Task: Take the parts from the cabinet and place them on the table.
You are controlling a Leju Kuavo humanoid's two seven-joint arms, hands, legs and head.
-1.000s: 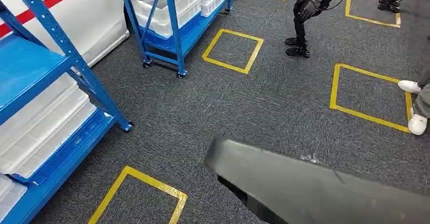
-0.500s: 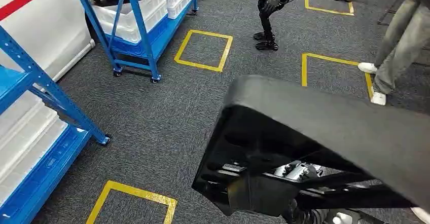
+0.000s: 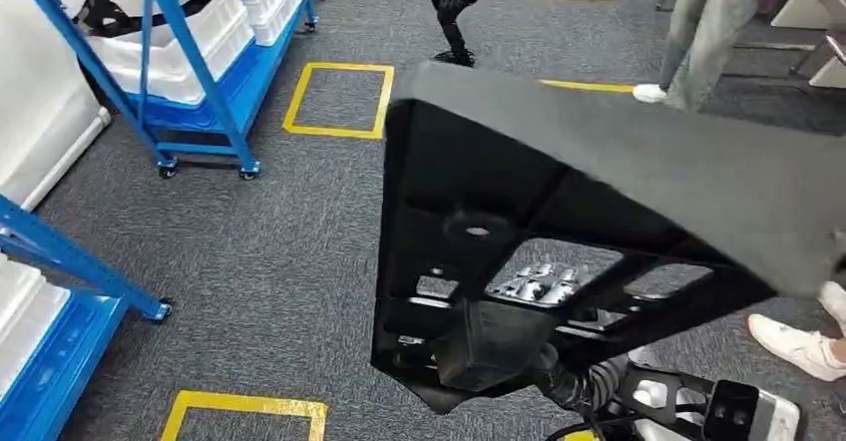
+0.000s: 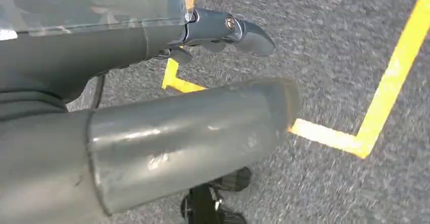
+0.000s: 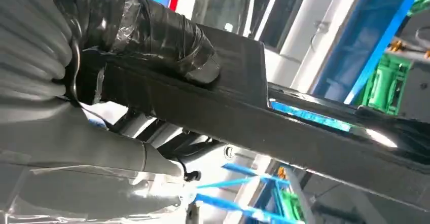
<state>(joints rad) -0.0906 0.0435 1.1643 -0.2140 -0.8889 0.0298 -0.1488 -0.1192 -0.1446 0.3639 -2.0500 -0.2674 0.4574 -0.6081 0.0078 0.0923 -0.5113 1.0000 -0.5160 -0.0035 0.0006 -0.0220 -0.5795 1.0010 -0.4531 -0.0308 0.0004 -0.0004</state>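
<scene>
The right hand (image 5: 152, 46) is gripping a large black part (image 3: 559, 192), carrying it above the carpet. The left hand (image 4: 192, 127) is hanging empty, fingers apart. Next, presumably, comes reaching the table and setting the part down.

Grey carpet floor (image 3: 289, 221) w/ yellow tape squares: one upper centre (image 3: 340, 100), another at the bottom edge (image 3: 242, 413), a corner of one in the left wrist view (image 4: 355, 138); blue wheeled rack (image 3: 160, 72) upper left, white bins (image 3: 190, 37) stacked on its low shelf, dark stuff in the top bin; second blue rack (image 3: 60, 291) at left edge, white trays (image 3: 22, 311) on it; person in grey trousers (image 3: 708, 22) upper right, white shoe (image 3: 648, 93) on the carpet; another white shoe (image 3: 798, 346) lower right; small dark legged machine (image 3: 454, 7) standing top centre, near the upper tape square.
</scene>
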